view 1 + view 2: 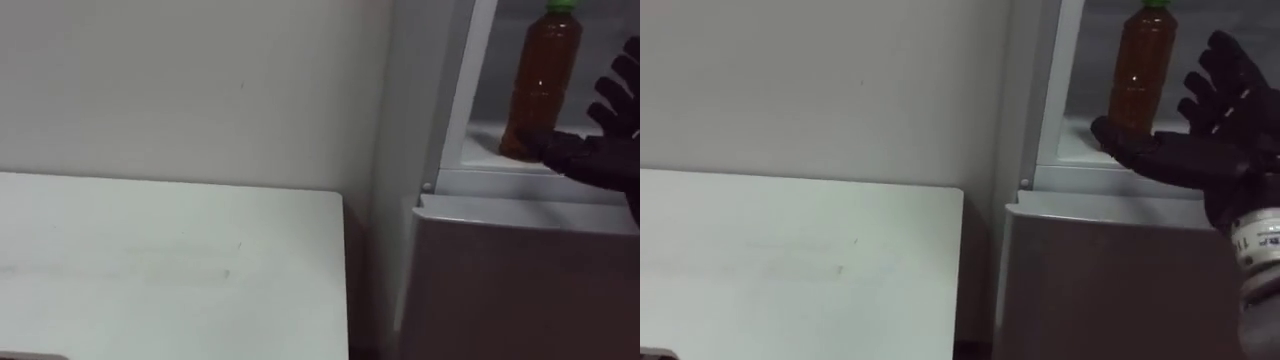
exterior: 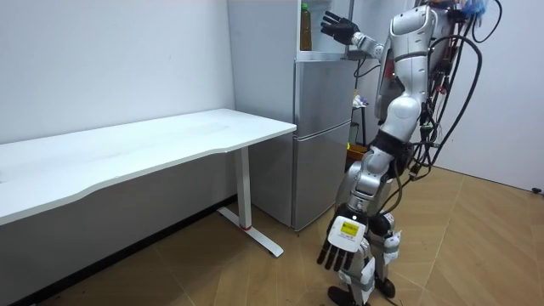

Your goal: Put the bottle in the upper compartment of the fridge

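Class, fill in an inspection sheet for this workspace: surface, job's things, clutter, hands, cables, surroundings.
Surface: white table, to the left of the fridge.
Job's things: bottle of amber liquid with a green cap, upright in the open upper compartment.
Clutter: nothing seen.
Hands: right hand open, raised beside the bottle, not gripping it; left hand open, hanging by the robot's side.
Cables: black cables along the robot's back.
Surroundings: pale wall, wooden floor.

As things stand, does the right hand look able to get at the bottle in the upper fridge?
Probably yes. The right hand is open, level with and just beside the bottle, which stands upright in the open upper compartment, with nothing between them.
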{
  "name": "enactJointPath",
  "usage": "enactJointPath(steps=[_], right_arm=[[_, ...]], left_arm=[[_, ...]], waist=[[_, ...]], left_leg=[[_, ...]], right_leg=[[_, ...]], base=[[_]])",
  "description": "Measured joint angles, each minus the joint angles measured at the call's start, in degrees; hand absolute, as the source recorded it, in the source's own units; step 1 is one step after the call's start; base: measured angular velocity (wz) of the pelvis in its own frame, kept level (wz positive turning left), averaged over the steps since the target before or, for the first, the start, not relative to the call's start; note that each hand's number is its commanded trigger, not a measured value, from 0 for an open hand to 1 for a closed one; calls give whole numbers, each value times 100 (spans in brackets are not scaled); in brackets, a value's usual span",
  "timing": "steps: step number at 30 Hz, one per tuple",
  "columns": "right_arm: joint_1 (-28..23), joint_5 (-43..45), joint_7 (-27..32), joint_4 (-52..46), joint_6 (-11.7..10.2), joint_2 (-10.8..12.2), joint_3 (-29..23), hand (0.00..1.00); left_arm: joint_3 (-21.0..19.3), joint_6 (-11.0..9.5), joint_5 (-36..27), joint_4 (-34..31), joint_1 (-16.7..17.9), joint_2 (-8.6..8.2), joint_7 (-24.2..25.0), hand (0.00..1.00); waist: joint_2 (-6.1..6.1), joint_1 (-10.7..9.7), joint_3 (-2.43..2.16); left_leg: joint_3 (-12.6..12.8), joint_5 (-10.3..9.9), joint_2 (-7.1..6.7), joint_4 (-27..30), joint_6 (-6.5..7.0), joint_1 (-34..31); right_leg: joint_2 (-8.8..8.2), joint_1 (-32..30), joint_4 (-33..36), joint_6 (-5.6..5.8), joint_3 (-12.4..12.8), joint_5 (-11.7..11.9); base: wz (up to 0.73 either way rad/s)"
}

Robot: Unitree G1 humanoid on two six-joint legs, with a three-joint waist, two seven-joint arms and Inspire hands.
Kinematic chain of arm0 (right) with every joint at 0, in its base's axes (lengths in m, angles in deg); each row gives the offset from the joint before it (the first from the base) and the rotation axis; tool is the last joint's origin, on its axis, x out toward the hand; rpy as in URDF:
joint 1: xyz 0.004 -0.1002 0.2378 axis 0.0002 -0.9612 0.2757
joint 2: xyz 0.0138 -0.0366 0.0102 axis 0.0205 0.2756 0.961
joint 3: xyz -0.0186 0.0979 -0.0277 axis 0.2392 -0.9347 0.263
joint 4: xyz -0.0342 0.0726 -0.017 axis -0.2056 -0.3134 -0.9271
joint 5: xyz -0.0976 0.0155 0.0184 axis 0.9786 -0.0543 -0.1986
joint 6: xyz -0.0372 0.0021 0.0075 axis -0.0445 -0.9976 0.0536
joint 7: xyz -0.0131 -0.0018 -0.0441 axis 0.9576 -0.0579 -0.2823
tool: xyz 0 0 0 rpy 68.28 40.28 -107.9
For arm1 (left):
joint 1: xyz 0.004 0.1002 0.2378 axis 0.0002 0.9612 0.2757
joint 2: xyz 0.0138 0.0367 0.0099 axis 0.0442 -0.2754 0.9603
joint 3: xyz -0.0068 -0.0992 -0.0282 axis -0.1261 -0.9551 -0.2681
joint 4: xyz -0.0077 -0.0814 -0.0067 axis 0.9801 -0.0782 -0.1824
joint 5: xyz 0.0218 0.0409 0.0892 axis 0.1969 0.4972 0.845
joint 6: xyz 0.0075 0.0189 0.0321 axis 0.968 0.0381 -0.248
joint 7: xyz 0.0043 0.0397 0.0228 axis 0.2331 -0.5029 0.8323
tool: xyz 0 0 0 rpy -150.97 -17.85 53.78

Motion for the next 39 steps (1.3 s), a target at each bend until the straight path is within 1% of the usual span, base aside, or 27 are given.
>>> enactJointPath(steps=[1,3,4,6,7,9,10,12,13,14,15,16,17,18,20,21,22,24,27,30,34,35,37,39], right_arm=[[-29,1,3,-30,-64,42,-1,0],[-51,136,-7,-41,-318,200,-1,0],[-84,206,-10,-48,-384,229,-1,0],[-353,548,-12,-197,-617,494,-18,0],[-435,548,-13,-259,-648,565,-30,0],[-706,554,-24,-385,-801,810,-43,0],[-752,578,-13,-385,-838,895,-42,0],[-998,808,145,-460,-887,1247,-36,0],[-1055,826,196,-480,-907,1314,-34,0],[-1134,971,293,-490,-949,1415,-24,0],[-1267,1291,426,-493,-1059,1488,-7,0],[-1335,1512,494,-493,-1122,1533,20,0],[-1458,1885,646,-493,-1210,1603,87,0],[-1563,2176,785,-490,-1295,1687,127,0],[-1729,2478,1022,-483,-1432,1810,169,0],[-1831,2601,1153,-436,-1498,1829,209,0],[-1886,2653,1206,-392,-1532,1828,230,0],[-2100,2900,1456,-42,-1638,1829,339,0],[-2349,3040,1728,401,-1638,1856,384,0],[-2459,3001,1919,669,-1638,1968,387,0],[-2560,2788,2103,894,-1644,1984,387,0],[-2622,2708,2173,1019,-1679,1991,387,0],[-2676,2528,2255,1383,-1714,1993,385,0],[-2778,2467,2313,2001,-1713,1996,404,0]], left_arm=[[4,-23,3,41,-2,-12,3,0],[103,-161,201,225,-34,-73,9,0],[117,-189,227,238,-34,-92,14,0],[117,-300,222,339,-42,-168,22,0],[121,-331,216,370,-42,-191,22,0],[138,-370,199,474,-69,-269,18,0],[182,-393,192,510,-69,-273,17,0],[359,-445,210,554,-57,-309,5,0],[391,-457,211,559,-57,-321,5,0],[421,-476,211,572,-62,-346,5,0],[471,-492,221,574,-84,-344,3,0],[480,-509,217,580,-92,-344,1,0],[492,-565,206,633,-117,-347,-3,0],[504,-587,203,672,-187,-346,-11,0],[510,-626,199,750,-262,-348,-50,0],[535,-635,186,791,-328,-349,-75,0],[552,-649,185,780,-335,-350,-80,0],[607,-738,186,779,-341,-365,-128,0],[615,-844,182,781,-346,-405,-138,0],[621,-864,40,781,-346,-406,-178,0],[701,-876,3,749,-309,-420,-233,0],[722,-873,-34,714,-317,-420,-234,0],[723,-873,-156,711,-325,-419,-248,0],[726,-873,-203,749,-370,-416,-246,0]], waist=[[4,5,-1],[31,-2,-3],[24,-4,0],[10,-1,-2],[10,-2,-1],[13,-4,0],[13,-3,2],[38,5,15],[47,6,19],[63,1,24],[87,7,27],[94,15,26],[119,27,23],[147,5,22],[165,-2,6],[207,-17,8],[215,-14,0],[238,-13,-11],[266,-29,-9],[285,-51,-9],[280,-130,-9],[274,-149,-10],[269,-158,-17],[263,-159,-22]], left_leg=[[2,-1,2,-2,-1,3],[27,-1,5,-1,-1,10],[33,-1,5,-1,-1,10],[31,-26,5,16,3,3],[30,-33,2,21,5,3],[51,-42,-12,24,18,16],[65,-44,-11,24,21,19],[111,-49,-18,25,31,75],[136,-51,-16,24,35,87],[151,-59,-18,21,43,91],[184,-70,-12,24,51,86],[207,-77,-7,23,53,86],[233,-92,-3,19,51,86],[237,-101,-5,18,54,73],[244,-102,-6,7,55,49],[271,-102,0,-14,55,48],[282,-102,1,-27,55,54],[319,-104,5,-91,50,96],[332,-106,9,-129,49,101],[346,-104,8,-159,47,95],[351,-105,-4,-170,49,82],[352,-104,-8,-168,50,85],[353,-104,-13,-164,51,84],[351,-104,-17,-167,51,109]], right_leg=[[1,2,0,0,-1,0],[3,-2,-1,0,11,0],[2,-4,-3,0,9,0],[-1,-10,-12,0,24,0],[-1,-12,-18,1,28,-1],[-9,-27,-31,18,71,-15],[-8,-34,-36,22,111,-20],[-11,-37,-36,41,163,-44],[-13,-38,-32,44,167,-46],[-19,-43,-33,46,168,-47],[-20,-54,-31,48,182,-48],[-20,-62,-26,49,195,-48],[-13,-86,-13,50,264,-49],[-11,-100,-14,52,272,-48],[-11,-131,6,55,276,-45],[-8,-147,16,55,295,-43],[-6,-148,16,55,306,-42],[-6,-139,21,55,316,-42],[-7,-171,76,56,311,-42],[-6,-171,73,56,334,-42],[-15,-189,62,60,343,-45],[-17,-202,40,64,339,-47],[-17,-173,-19,65,339,-47],[-20,-146,-33,75,329,-49]], base=[[0],[-5],[-3],[0],[0],[-5],[-11],[-11],[-11],[-9],[-10],[-15],[-16],[-14],[-5],[-8],[-9],[-10],[-5],[-5],[0],[0],[0],[0]])
